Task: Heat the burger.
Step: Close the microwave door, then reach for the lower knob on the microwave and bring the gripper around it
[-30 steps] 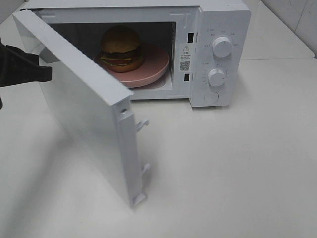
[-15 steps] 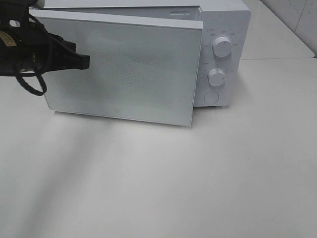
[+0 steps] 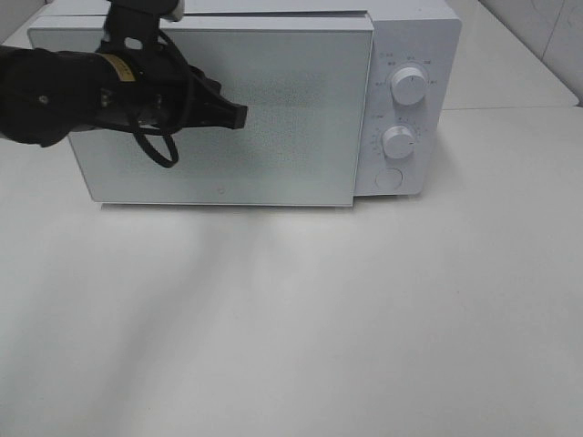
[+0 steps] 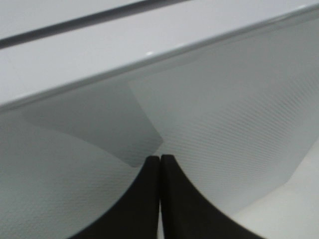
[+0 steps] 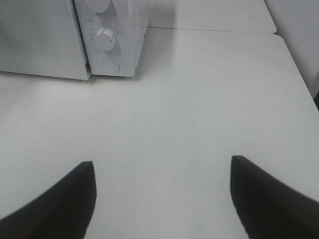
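Left hand (image 3: 239, 116): fingers pressed together, tips on the microwave door (image 3: 291, 155).
Right hand (image 5: 162, 163): spread, empty, above the tabletop (image 5: 199, 99), apart from the microwave (image 5: 124, 45).

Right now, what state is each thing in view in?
Microwave door: closed, or all but; latch not visible.
Left gripper: shut, tips at the door.
Right gripper: open, empty, above the table.
Burger: hidden behind the door.
Upper knob, lower knob: settings too small to read.
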Controlling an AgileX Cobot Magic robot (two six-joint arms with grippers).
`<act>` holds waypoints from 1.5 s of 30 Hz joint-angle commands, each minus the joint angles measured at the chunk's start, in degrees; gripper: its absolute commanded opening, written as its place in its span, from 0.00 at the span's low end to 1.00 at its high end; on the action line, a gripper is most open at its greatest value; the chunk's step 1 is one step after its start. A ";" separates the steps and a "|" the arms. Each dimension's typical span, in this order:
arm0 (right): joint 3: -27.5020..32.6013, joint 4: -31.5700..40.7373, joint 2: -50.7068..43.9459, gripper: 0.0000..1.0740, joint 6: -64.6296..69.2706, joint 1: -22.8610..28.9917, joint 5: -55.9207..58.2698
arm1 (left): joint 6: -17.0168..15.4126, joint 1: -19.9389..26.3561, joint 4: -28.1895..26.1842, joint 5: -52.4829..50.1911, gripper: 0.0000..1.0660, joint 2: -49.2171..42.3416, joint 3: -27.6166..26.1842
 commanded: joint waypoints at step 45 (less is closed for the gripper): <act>0.11 0.00 -1.43 0.64 -0.23 -0.23 -0.46 | -0.17 -7.62 1.20 34.49 0.00 -3.72 -18.45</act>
